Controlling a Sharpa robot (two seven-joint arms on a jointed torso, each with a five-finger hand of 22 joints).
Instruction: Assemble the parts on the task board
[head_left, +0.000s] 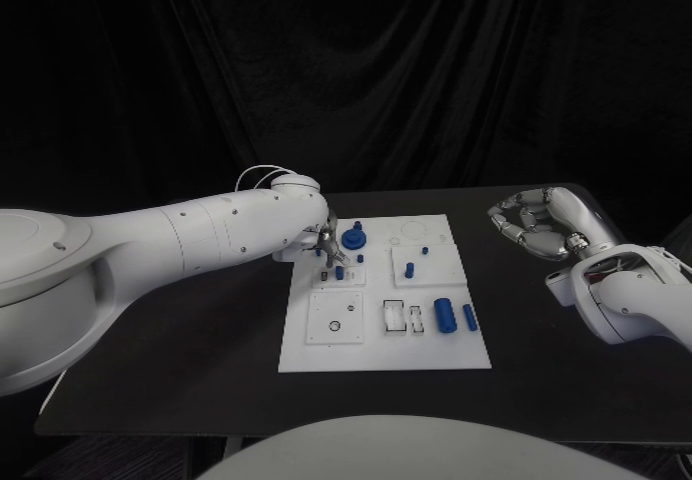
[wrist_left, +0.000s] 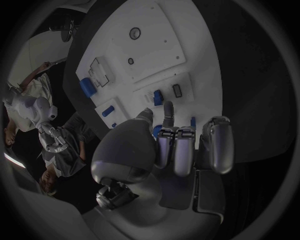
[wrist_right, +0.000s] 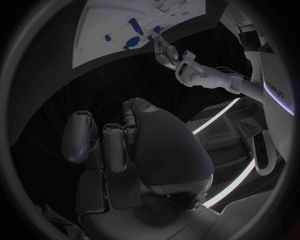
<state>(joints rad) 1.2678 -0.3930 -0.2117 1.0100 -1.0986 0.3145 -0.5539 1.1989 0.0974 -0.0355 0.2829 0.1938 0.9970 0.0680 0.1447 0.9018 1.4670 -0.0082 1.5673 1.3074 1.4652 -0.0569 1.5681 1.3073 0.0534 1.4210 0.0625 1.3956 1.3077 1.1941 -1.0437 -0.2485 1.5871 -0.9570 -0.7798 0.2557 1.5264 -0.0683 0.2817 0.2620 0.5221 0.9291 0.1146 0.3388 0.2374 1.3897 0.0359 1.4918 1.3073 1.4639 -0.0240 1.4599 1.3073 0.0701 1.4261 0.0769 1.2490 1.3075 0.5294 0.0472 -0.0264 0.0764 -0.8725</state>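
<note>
Task board (head_left: 378, 350), white, flat on the black table (head_left: 173, 370). Over the board's far left corner, left hand (head_left: 326, 243), fingers reaching down among small blue parts (head_left: 356, 240); whether pinching one or merely touching, cannot tell. Well off the board's right edge, right hand (head_left: 531, 226), raised, fingers curled in on nothing. Near the board's right side, a larger blue cylinder (head_left: 444, 313) lying loose beside a slimmer blue pin (head_left: 470, 317). Probably mid-placement of a small piece at the far left corner; next, likely a steady downward press, then release.
</note>
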